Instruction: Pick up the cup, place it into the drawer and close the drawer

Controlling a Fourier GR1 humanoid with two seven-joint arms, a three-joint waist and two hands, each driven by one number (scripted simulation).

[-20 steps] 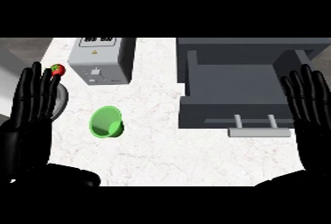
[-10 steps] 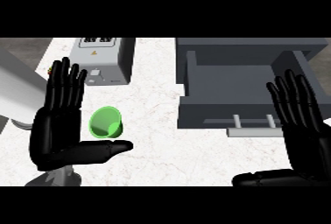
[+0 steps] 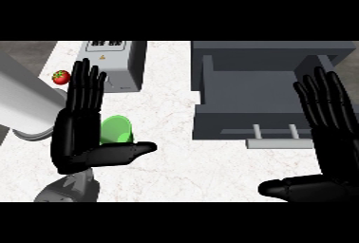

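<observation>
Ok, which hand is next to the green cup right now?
The left hand, open beside the cup; the right hand is over by the open drawer.

We see even, soft light from above across the pale counter (image 3: 168,156). The open drawer (image 3: 259,102) is darker inside, shaded by its walls. Faint sheen runs along the black fingers (image 3: 84,90). No glare and no blur shows at the edges.

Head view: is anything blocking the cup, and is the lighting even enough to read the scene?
Head view: lighting is flat and even, no glare; the left hand covers the green cup's left edge; the open drawer's interior reads uniformly dark grey; the right hand overlaps the drawer's right side.
</observation>
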